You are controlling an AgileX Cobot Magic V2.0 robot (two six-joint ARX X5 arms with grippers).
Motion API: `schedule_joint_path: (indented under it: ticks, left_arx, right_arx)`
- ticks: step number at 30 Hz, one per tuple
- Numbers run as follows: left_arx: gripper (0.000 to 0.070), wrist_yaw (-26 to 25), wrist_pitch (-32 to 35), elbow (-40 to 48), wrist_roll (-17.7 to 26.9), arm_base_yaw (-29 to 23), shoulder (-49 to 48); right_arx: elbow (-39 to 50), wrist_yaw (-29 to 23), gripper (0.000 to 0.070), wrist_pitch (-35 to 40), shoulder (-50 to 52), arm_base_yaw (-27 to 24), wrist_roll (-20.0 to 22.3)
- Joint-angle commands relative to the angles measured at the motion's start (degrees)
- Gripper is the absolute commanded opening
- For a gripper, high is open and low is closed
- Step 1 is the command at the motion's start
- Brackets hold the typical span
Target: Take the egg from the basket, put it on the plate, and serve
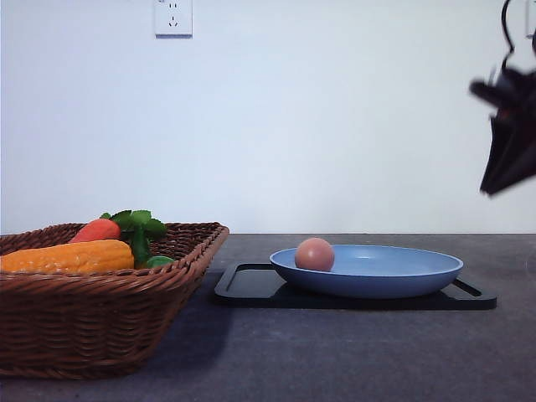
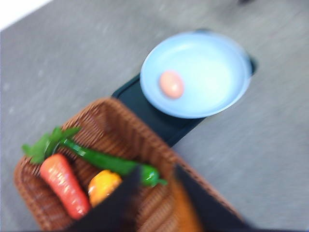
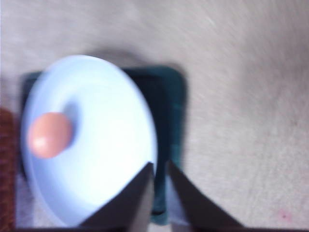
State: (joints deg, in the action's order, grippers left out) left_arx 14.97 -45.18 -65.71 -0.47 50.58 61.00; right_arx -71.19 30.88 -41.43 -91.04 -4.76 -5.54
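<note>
- Egg (image 1: 315, 254) lay inside the light-blue plate (image 1: 394, 280), near its rim on the basket side.
- Sat wide and shallow at the table's left: wicker basket (image 1: 75, 327), holding a carrot (image 1: 95, 230) with green leaves, a yellow corn cob (image 1: 67, 256) and a green pepper (image 2: 104, 160).
- Rested on a flat black tray (image 1: 247, 289) just beside the basket: the plate.
- Hung high at the right edge of the front view: right gripper (image 3: 159, 186), fingers nearly together, empty.
- Hovered above the basket: left gripper (image 2: 157, 193), fingers slightly apart, holding nothing.
</note>
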Motion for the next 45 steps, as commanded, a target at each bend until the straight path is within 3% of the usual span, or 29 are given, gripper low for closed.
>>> schedule_joint_path:
  ticks: [1, 7, 14, 23, 32, 34, 45]
  left_arx:
    - [0.0, 0.6, 0.6, -0.8, 1.5, -1.3, 1.8]
    - [0.0, 0.4, 3.9, 1.5, 0.5, -12.0, 4.5]
    - [0.0, -2.4, 9.6, 7.8, -0.7, -22.6, 3.0]
    - [0.0, -8.3, 24.0, 23.0, -5.4, -26.5, -8.8]
    - [0.0, -8.8, 33.2, 38.1, -9.8, -26.4, -27.9]
    - [0.0, -8.8, 32.4, 39.0, -10.9, -26.4, -30.7]
    - [0.0, -8.8, 31.5, 39.0, -11.6, -26.4, -33.2]
  right_arx:
    - [-0.2, -1.3, 0.0, -0.1, 2.6, 1.1, 1.5]
    - [4.9, -12.1, 0.0, 1.7, 16.1, 7.7, 1.8]
    - [14.9, -22.5, 0.0, 9.1, 32.0, 16.5, 1.9]
    - [32.8, -31.6, 0.0, 19.7, 49.6, 23.0, 1.9]
    - [48.2, -32.9, 0.0, 33.0, 62.5, 23.5, -1.4]
    - [49.4, -32.8, 0.0, 34.0, 63.7, 23.5, -1.6]
    - [49.4, -32.8, 0.0, 36.3, 63.9, 23.4, -1.3]
